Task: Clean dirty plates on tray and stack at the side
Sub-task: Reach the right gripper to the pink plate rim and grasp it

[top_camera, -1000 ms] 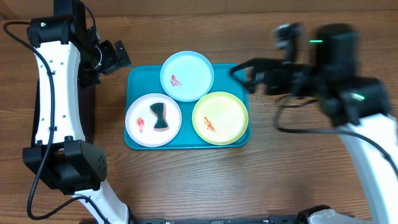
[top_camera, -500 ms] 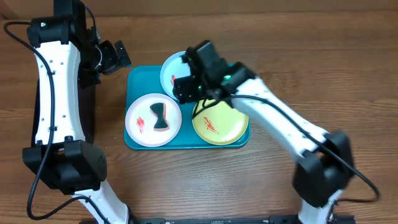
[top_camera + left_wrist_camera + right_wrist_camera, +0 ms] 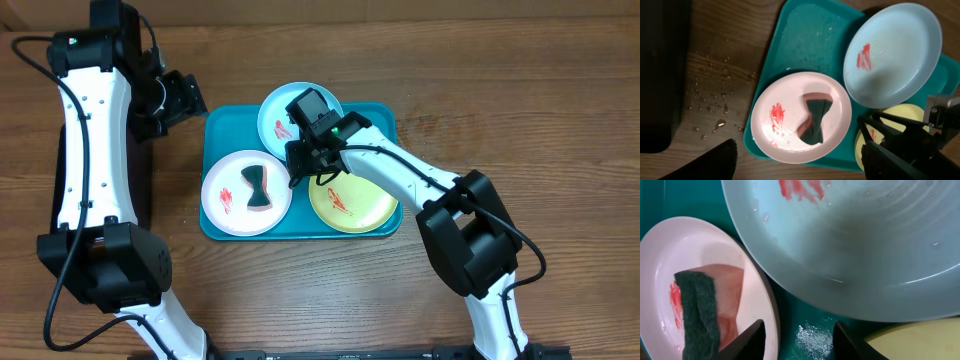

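Three plates lie on the turquoise tray (image 3: 225, 125): a light blue plate (image 3: 300, 120) with a red smear, a white plate (image 3: 228, 195) with red smears, and a yellow-green plate (image 3: 360, 195) with an orange smear. On the white plate rests a dark green and brown sponge (image 3: 258, 187). My right gripper (image 3: 800, 342) is low over the wet tray floor (image 3: 815, 325) between the white plate (image 3: 700, 245) and the blue plate (image 3: 855, 245), open and holding nothing. One of its fingers overlaps the white plate's rim. My left gripper (image 3: 190, 95) hangs open above the table left of the tray.
A black tray (image 3: 660, 75) lies at the table's left edge under my left arm. Water drops (image 3: 715, 95) spot the wood between it and the turquoise tray. Bare wooden table extends to the right of the tray and in front of it.
My right arm swung in from the right and came down over the tray between the plates, its jaws narrowing. The left arm stayed in place, its jaws narrowing slightly. Plates and sponge have not moved.
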`<action>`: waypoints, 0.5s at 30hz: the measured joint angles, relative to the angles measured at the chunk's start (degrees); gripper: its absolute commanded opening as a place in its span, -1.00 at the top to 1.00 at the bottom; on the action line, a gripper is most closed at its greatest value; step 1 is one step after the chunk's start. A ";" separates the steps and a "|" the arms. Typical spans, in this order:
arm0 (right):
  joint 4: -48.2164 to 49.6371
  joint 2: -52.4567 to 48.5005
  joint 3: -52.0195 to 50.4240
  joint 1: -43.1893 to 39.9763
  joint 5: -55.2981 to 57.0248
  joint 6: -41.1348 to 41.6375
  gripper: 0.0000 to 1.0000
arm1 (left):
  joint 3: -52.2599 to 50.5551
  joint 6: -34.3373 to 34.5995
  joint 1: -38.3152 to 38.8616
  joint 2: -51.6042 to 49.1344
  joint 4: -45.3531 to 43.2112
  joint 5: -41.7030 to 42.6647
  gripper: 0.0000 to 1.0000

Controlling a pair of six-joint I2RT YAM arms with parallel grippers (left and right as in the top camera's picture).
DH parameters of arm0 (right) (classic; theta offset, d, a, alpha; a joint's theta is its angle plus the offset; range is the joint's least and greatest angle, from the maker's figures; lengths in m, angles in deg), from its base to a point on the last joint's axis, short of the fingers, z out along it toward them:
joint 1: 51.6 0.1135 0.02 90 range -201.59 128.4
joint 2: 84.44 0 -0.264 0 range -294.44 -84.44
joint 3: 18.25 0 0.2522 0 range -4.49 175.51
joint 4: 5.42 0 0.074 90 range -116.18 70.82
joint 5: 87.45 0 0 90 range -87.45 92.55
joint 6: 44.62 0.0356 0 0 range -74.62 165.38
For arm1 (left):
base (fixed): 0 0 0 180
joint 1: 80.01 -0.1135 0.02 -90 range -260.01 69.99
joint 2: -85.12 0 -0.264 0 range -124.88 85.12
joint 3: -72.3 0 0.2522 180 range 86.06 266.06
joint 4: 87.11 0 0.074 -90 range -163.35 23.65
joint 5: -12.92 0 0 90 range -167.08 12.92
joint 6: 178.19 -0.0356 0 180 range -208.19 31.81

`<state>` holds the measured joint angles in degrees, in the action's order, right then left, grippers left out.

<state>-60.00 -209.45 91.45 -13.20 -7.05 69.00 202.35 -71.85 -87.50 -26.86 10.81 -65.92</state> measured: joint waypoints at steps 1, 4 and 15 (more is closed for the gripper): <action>0.26 -0.31 0.02 0.00 0.00 0.11 0.09 | -0.81 -0.02 0.00 0.00 -0.04 -0.02 -0.61; 1.16 -0.85 0.02 0.00 -0.07 0.15 0.09 | -2.45 -0.02 0.00 0.00 -0.61 0.00 -0.61; 1.57 -2.34 0.00 0.13 -2.05 0.37 0.26 | -4.26 -0.02 0.00 0.00 -1.03 -0.02 -0.62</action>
<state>-58.43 -211.79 91.45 -13.07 -9.11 69.37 198.09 -71.87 -87.50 -26.86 9.78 -65.94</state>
